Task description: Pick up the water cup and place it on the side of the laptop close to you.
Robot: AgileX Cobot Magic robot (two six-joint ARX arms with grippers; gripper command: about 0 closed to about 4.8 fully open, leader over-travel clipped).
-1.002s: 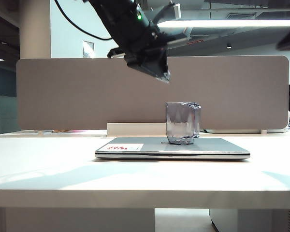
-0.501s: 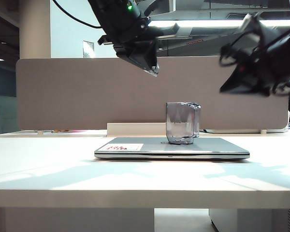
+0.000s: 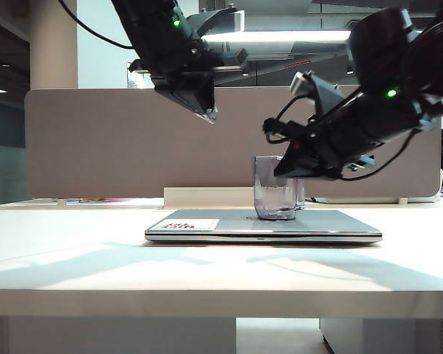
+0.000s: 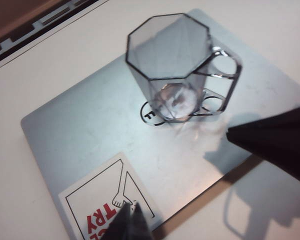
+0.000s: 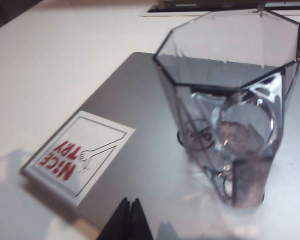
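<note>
The water cup (image 3: 272, 193), clear, grey-tinted and faceted, stands upright on the closed silver laptop (image 3: 332, 221), right of the lid's middle. Its angular handle (image 5: 262, 130) shows in the right wrist view. My right gripper (image 3: 282, 171) is shut and empty, hanging just right of the cup near its rim; its tips (image 5: 130, 201) are over the lid short of the cup (image 5: 230, 75). My left gripper (image 3: 209, 114) is shut, high above and left of the cup. Its tips (image 4: 131, 206) are over the lid's sticker (image 4: 102, 205), and the cup (image 4: 167, 55) lies beyond.
The laptop (image 4: 85, 125) lies flat on a white table (image 3: 207, 273), with bare tabletop between it and the front edge. A grey partition (image 3: 96, 140) runs behind, with a low white strip (image 3: 207, 196) at its foot. The right gripper's dark tip (image 4: 240, 136) enters the left wrist view.
My right arm swung in from the upper right and came down beside the cup. The left gripper drew back up and to the left. Cup and laptop stayed put.
</note>
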